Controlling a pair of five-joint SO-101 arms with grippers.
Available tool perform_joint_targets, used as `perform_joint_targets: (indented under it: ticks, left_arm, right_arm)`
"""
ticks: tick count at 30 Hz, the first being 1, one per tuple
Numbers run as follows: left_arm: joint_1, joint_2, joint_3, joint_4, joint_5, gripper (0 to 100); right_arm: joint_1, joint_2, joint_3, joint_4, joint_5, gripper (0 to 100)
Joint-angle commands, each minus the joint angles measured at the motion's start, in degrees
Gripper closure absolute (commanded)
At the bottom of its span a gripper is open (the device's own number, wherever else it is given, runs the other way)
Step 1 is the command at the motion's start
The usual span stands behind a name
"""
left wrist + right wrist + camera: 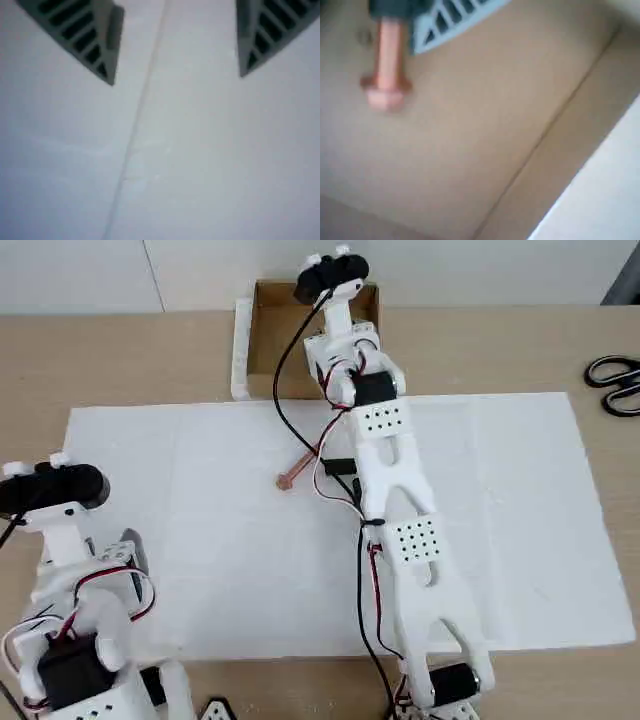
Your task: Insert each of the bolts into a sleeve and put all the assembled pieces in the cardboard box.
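Right gripper [402,22] clamped on a bolt [386,65], head down over the cardboard box [470,125] floor, likely poised for release.
Whether the dark part [395,7] above its shank is a sleeve is too blurred to tell. A second bolt [298,468] lies on the white sheet [200,540], one end hidden under the right arm [400,490]. Left gripper [175,55] hangs apart over the sheet.

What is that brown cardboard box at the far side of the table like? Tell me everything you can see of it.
The cardboard box is open-topped, of plain brown card, sitting on the wooden table just beyond the white sheet. A white strip runs along one side. The floor that shows is bare and meets a wall at a crease. The right gripper hangs over it holding a copper-coloured bolt, head down.
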Motion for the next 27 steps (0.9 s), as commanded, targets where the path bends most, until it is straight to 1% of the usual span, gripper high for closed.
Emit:
perform_joint_targets:
  ticks: [1,5,8,13,17,21,27]
  left_arm:
    - [0.09,-0.44,-0.22,-1.23,-0.26,85]
    - [0.09,-0.44,-0.22,-1.23,-0.26,85]
    - [0.09,-0.44,-0.22,-1.14,-0.35,85]
    - [0.09,-0.44,-0.31,-1.14,-0.35,85]
    - [0.09,-0.44,-0.31,-1.14,-0.35,85]
    - [0.09,-0.44,-0.31,-1.14,-0.35,85]
    - [0.0,-0.44,-0.22,-1.14,-0.35,85]
  right_arm:
    - [0.48,-13.41,-2.81,12.18,0.26,77.2]
    - [1.1,-22.46,-2.81,27.47,0.26,77.2]
    - [1.98,-28.26,-2.64,36.88,0.44,77.2]
    - [5.76,-33.36,-2.55,38.37,0.44,77.2]
    - [6.99,-36.44,-1.67,39.08,0.44,77.2]
    - [6.99,-43.12,10.37,39.08,0.35,77.2]
    - [6.37,-61.76,41.58,38.64,0.26,77.2]
